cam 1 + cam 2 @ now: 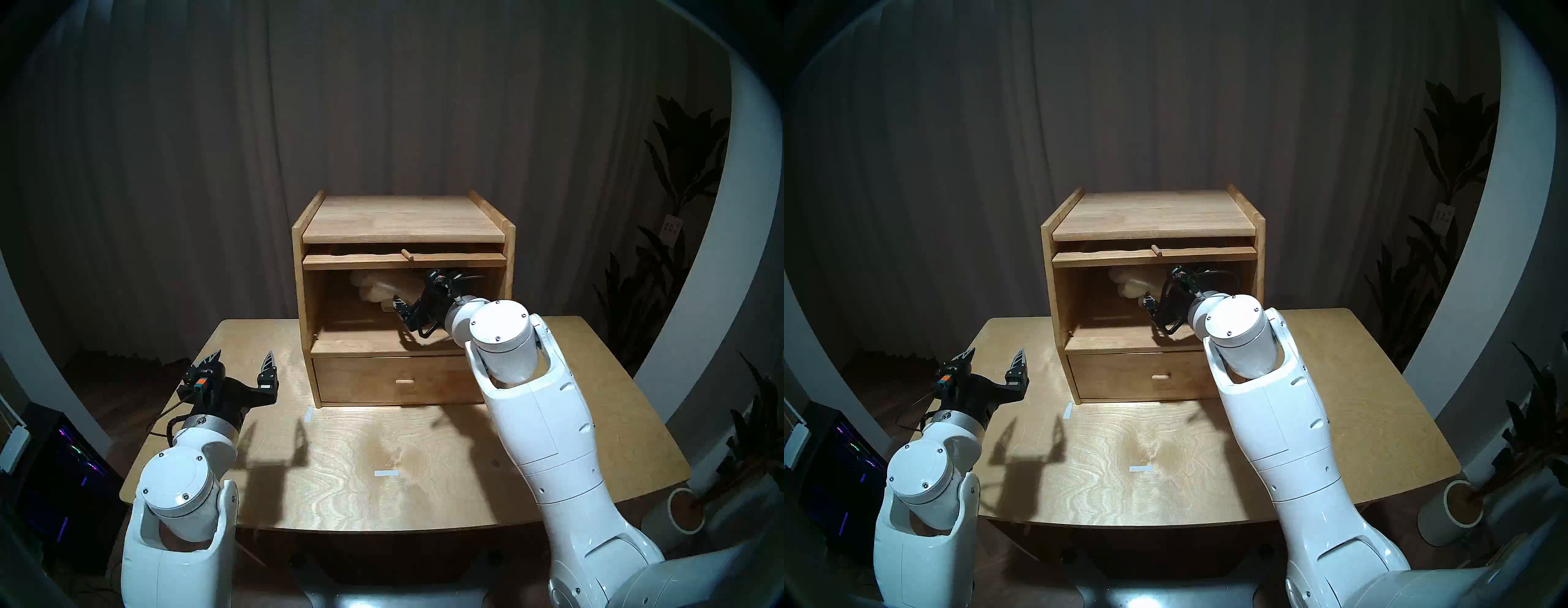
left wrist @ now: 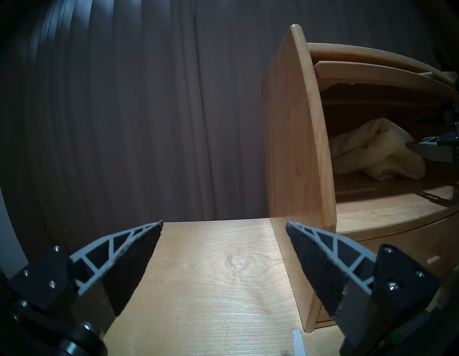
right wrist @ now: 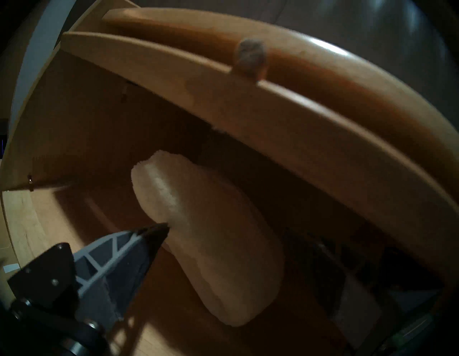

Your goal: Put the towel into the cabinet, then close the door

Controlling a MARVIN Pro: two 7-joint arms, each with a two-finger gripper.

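A: What's hard to make out?
B: The right pincer (image 1: 413, 308) covers the towel's (image 1: 373, 288) four o'clock end; one finger (image 3: 352, 278) lies blurred in shadow.
A: And the door (image 1: 403, 262)?
B: Only its front edge shows.

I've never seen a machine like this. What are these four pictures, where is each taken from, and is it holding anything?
It is a robot with two white arms, each ending in a two-fingered gripper. The two wide pictures come from cameras on its head; the other two from cameras on its wrists. On the pale wooden table stands a light-wood box-shaped cabinet, its door lifted flat above the opening. Inside lies a crumpled cream-white terry towel. The right gripper reaches into the compartment, open, the towel between its spread fingers and not gripped. The left gripper hovers open over the table, holding nothing.
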